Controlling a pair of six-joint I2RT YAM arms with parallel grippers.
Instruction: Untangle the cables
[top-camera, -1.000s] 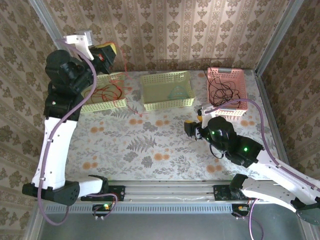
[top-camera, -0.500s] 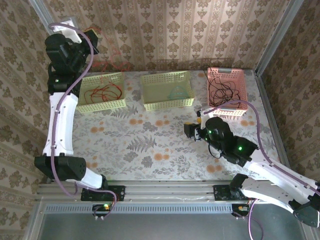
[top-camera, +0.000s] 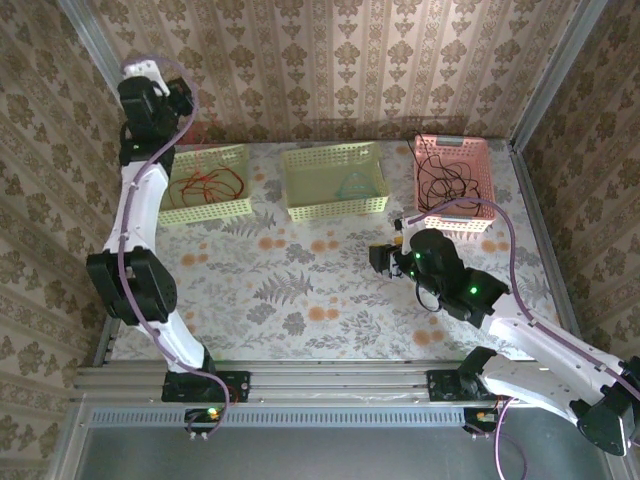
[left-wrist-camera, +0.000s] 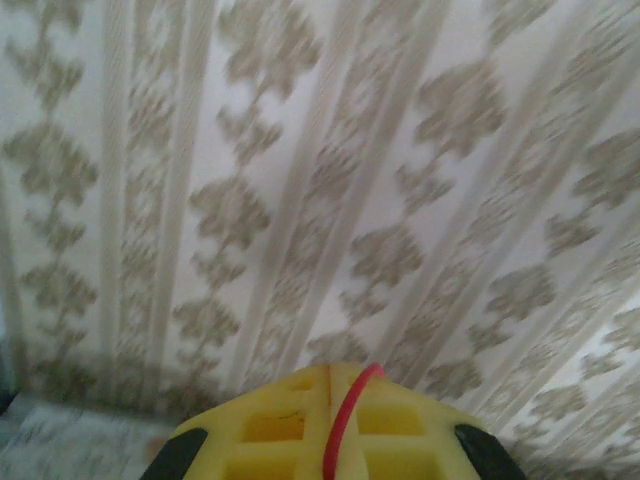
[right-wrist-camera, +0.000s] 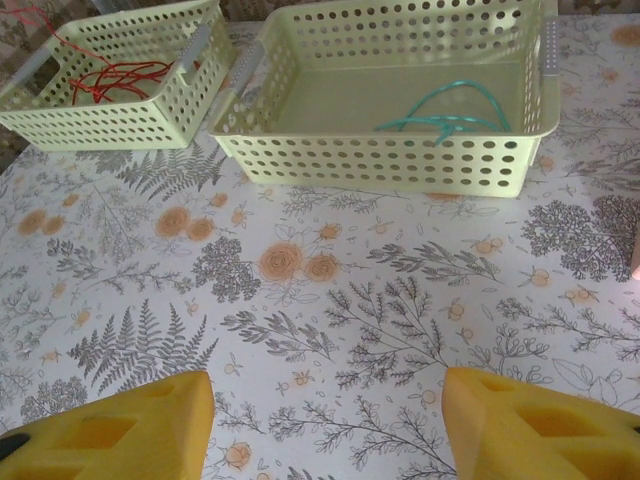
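Observation:
My left gripper (top-camera: 165, 98) is raised high at the back left, close to the wall. Its yellow fingers (left-wrist-camera: 270, 425) are pressed together on a thin red cable (left-wrist-camera: 345, 420) that runs up between them. More red cable (top-camera: 205, 185) lies looped in the left pale-green basket (top-camera: 232, 207). A teal cable (right-wrist-camera: 448, 112) rests in the middle basket (right-wrist-camera: 380, 160). Black cables (top-camera: 448, 178) fill the pink basket (top-camera: 470, 210). My right gripper (right-wrist-camera: 325, 400) hovers low over the flowered table, open, with nothing between its fingers (right-wrist-camera: 125, 425).
The three baskets stand in a row along the back of the flowered tablecloth (top-camera: 300, 290). Patterned walls close in the back and both sides. The right arm (top-camera: 470, 295) reaches over the table's right half.
The left arm has swung down and back toward the rear left corner with the red cable in its fingers. The loose red strand beside the basket is gone from the table. The right arm barely moved.

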